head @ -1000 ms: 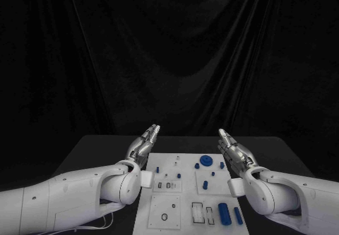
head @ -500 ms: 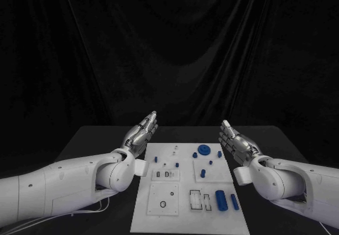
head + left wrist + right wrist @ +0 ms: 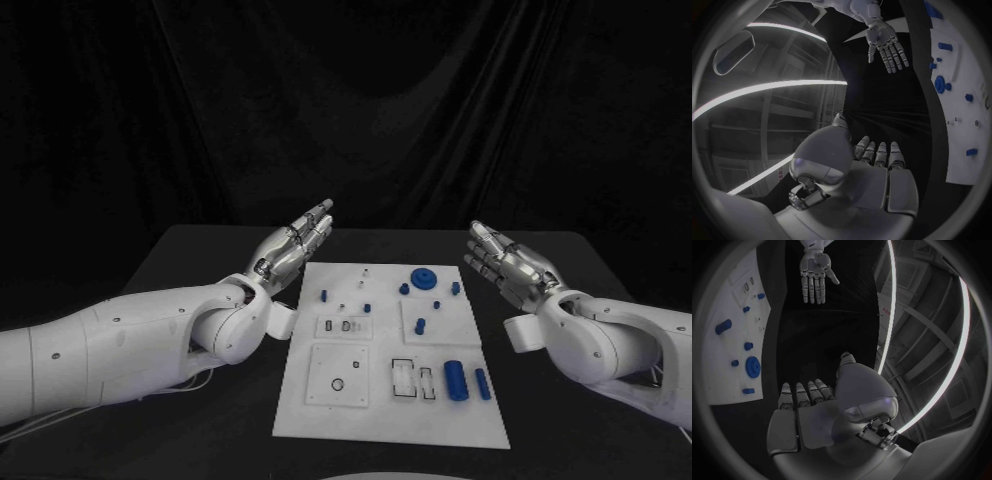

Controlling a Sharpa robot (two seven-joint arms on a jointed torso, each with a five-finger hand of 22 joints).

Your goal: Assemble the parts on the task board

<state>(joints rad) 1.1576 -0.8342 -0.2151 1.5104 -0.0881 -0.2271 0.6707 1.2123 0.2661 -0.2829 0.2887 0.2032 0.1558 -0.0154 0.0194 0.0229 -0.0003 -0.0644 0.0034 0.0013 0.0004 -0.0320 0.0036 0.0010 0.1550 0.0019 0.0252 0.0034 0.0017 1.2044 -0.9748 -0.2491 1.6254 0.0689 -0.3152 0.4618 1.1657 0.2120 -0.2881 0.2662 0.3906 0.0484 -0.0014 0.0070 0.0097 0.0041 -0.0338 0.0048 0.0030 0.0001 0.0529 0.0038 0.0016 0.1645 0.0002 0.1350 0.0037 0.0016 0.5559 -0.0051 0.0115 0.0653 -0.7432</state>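
The white task board (image 3: 387,425) lies in the middle of the black table. On it sit several blue parts: a round gear-like piece (image 3: 423,278) at the far end, a thick cylinder (image 3: 456,381) and a thinner one (image 3: 482,384) near the front right. My left hand (image 3: 293,245) hovers open above the board's far left corner, fingers straight, holding nothing. My right hand (image 3: 511,265) hovers open off the board's far right side, palm facing inward, also holding nothing. The left wrist view shows the right hand (image 3: 887,44) and the board (image 3: 961,80); the right wrist view shows the left hand (image 3: 815,274) and the board (image 3: 736,305).
The black table (image 3: 188,280) extends to both sides of the board, with a dark curtain behind it. Small white inserts and slots (image 3: 411,378) sit on the board's front half.
Both hands have moved only slightly. The head camera has shifted, so the whole board appears higher and fuller.
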